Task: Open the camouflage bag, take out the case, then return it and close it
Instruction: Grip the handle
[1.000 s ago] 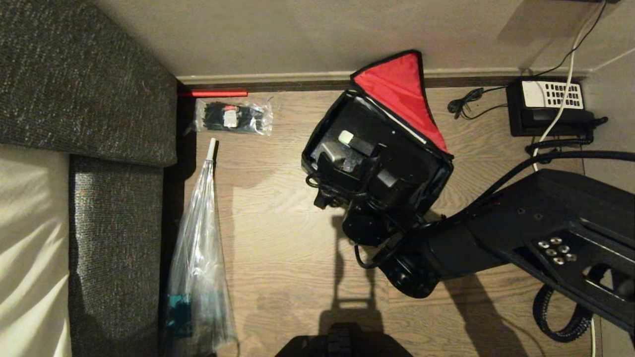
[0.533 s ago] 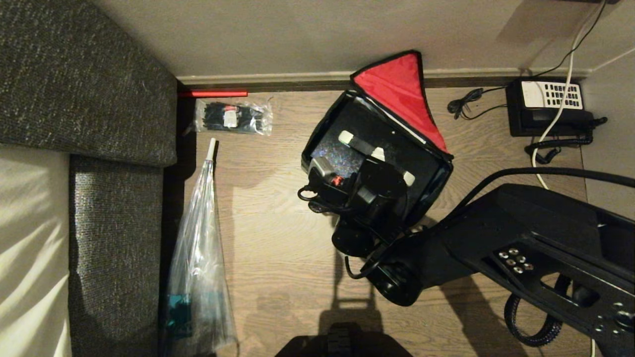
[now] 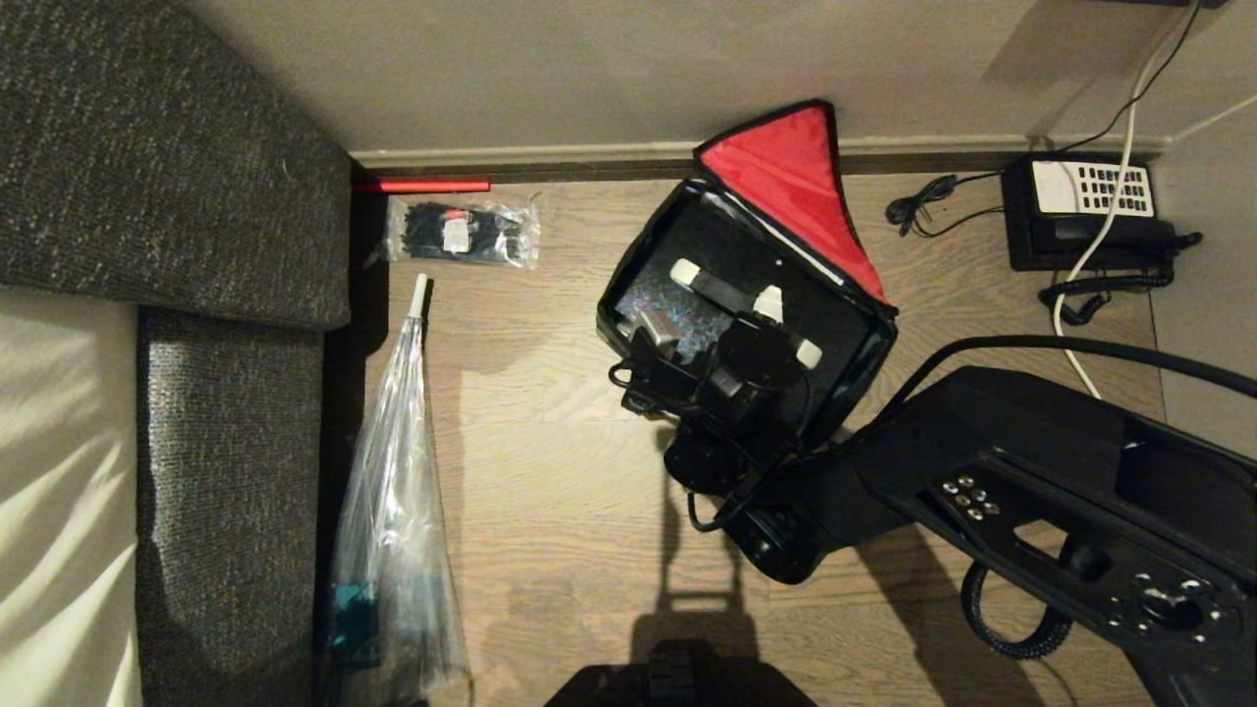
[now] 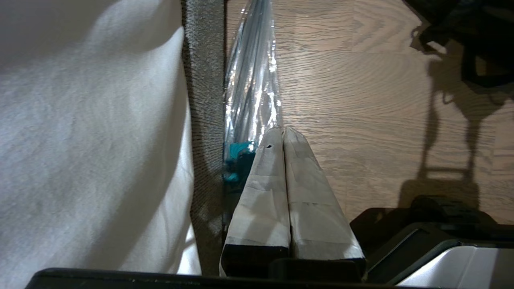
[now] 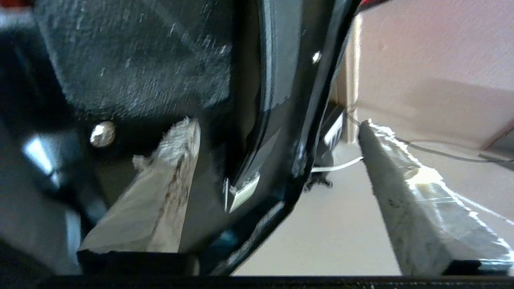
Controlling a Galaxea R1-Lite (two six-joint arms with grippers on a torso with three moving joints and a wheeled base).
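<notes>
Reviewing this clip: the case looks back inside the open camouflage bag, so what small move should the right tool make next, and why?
Probably lift the right tool clear of the camouflage bag. Its fingers stand spread over the case, which lies flat inside, gripping nothing. The red lid is upright and needs room to close.

Dim warm indoor light, brownish cast on the wooden floor [image 3: 550, 471]. Brightest patch on the floor beside the camouflage bag [image 3: 864, 339]; the corner by the desk phone [image 3: 1085, 211] is darker. Hard shadows of the right arm and robot base fall on the floor toward the near edge. Glare streaks on the clear plastic bag [image 3: 393, 530], stronger in the left wrist view [image 4: 253, 88]. White bedding [image 3: 59, 491] shows soft light bands. Head view sharp. Right wrist view slightly soft: bag wall [image 5: 257, 132] still readable, fingers [image 5: 421, 208] overexposed along one edge.
</notes>
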